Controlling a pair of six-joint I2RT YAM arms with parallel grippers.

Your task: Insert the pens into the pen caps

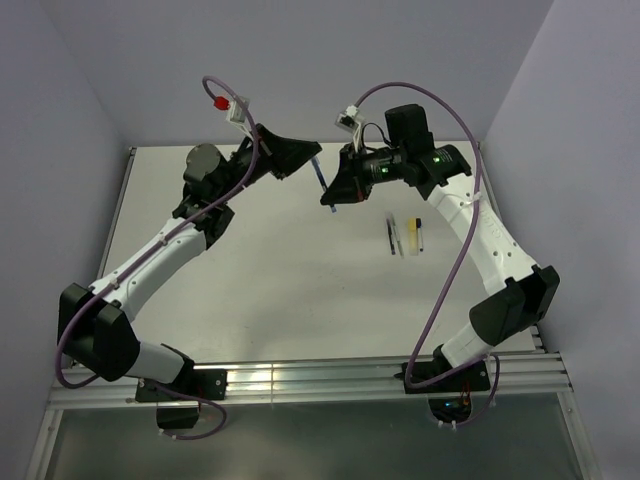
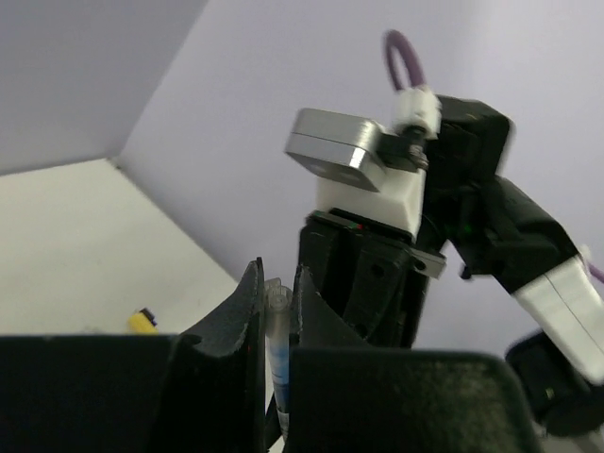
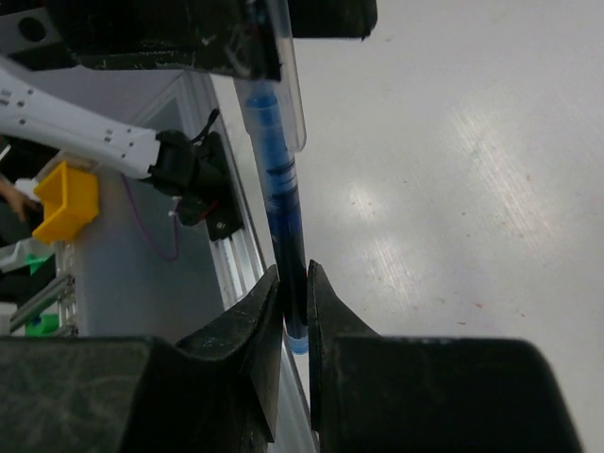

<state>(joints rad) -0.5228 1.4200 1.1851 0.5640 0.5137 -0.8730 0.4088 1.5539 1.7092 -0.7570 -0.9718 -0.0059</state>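
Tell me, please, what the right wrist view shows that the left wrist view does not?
Only the right wrist view: the blue pen lengthwise, its end pinched by the right gripper, and a yellow bin off the table. Only the left wrist view: a yellow marker lying on the table. Both: the clear cap clamped in the left gripper.

No legible text, label, brand, number or sign in any view. Dark bands on the barrel of the blue pen (image 3: 283, 217) are too blurred to read as print. The translucent cap (image 3: 291, 113) and the pens (image 1: 392, 236) lying on the table (image 1: 280, 260) carry nothing readable at this size.
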